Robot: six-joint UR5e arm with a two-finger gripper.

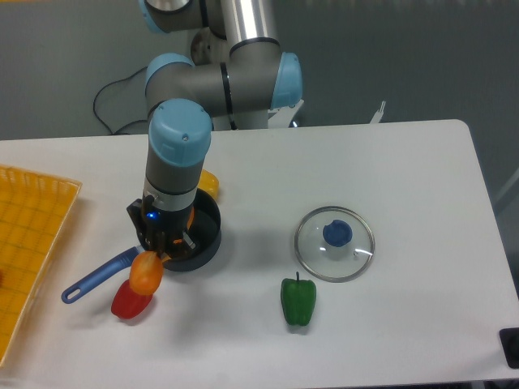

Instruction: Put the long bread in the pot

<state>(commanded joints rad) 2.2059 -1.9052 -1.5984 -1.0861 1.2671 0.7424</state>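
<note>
The long bread (pixel 146 273) is a glossy orange piece hanging end-down from my gripper (pixel 160 247), which is shut on its upper part. Most of it shows below the fingers, over the pot's front left rim and just above the red bell pepper (pixel 129 301). The pot (pixel 204 237) is a small dark saucepan with a long blue handle (pixel 97 275) pointing front left. The arm's wrist hides much of the pot's inside.
A small yellow rounded item (pixel 208 182) lies just behind the pot. A glass lid with a blue knob (pixel 335 242) sits to the right, a green pepper (pixel 298 300) in front of it. An orange tray (pixel 28 243) fills the left edge.
</note>
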